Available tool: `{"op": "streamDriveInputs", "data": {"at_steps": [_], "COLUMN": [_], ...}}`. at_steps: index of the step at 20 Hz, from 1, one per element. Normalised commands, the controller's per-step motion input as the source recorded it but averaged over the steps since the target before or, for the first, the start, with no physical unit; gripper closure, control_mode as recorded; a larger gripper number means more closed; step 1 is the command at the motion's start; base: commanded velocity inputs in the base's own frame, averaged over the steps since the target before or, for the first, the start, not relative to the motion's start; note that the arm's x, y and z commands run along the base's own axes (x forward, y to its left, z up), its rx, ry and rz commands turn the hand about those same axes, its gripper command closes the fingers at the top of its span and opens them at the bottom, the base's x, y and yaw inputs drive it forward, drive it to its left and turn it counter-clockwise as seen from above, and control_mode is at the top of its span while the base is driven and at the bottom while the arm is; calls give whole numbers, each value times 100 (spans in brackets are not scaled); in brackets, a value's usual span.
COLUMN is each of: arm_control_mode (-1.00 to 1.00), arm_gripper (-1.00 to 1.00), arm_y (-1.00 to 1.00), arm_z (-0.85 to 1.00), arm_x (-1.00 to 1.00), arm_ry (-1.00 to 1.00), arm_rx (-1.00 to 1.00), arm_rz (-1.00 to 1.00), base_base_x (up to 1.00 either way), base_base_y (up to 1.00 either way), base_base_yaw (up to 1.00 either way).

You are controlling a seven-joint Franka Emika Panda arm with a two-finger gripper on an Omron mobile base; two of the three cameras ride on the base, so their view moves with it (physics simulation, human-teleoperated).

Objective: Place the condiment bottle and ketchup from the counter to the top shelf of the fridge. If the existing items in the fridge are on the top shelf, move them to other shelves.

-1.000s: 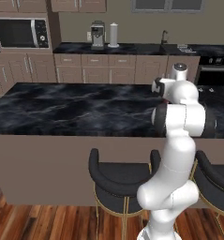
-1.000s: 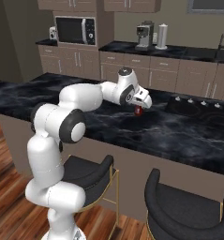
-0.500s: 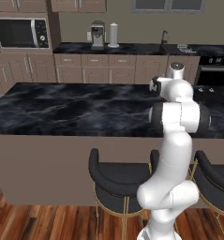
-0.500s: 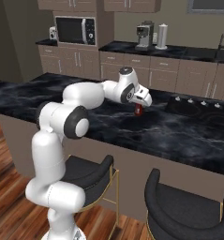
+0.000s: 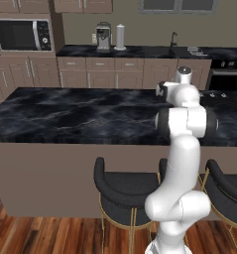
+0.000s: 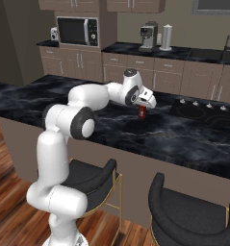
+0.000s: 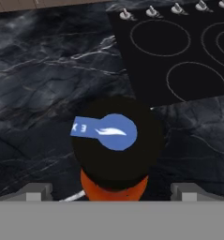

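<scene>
Black marble counter (image 6: 111, 122) carries a red bottle (image 6: 142, 112) mid-slab, just left of the stovetop's (image 7: 179, 56) edge. My claw (image 6: 146, 102) hangs directly above it; whether it grips I cannot tell. My hand camera shows its black cap (image 7: 115, 140) with a blue label.

the left base view looks forward and down from behind the arm, across the dark worktop (image 5: 80, 116) toward the back wall and microwave (image 5: 22, 34). the right base view faces the same worktop (image 6: 184, 139) from the other side, with the microwave (image 6: 78, 31) again in the background. the hand view looks steeply down, close above a bottle cap (image 7: 114, 143), with the cooktop (image 7: 179, 51) beyond.
</scene>
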Motion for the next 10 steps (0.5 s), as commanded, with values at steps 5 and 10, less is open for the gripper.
{"op": "streamDriveInputs", "data": {"at_steps": [5,10], "arm_control_mode": [-100,-100], "arm_gripper": [-100,-100], "arm_y": [0,-1], "arm_z": [-5,-3], "arm_x": [16,5], "arm_ry": [0,0], "arm_rx": [0,0], "arm_rz": [0,0], "base_base_x": [0,0], "base_base_y": [0,0], "base_base_yaw": [0,0]}}
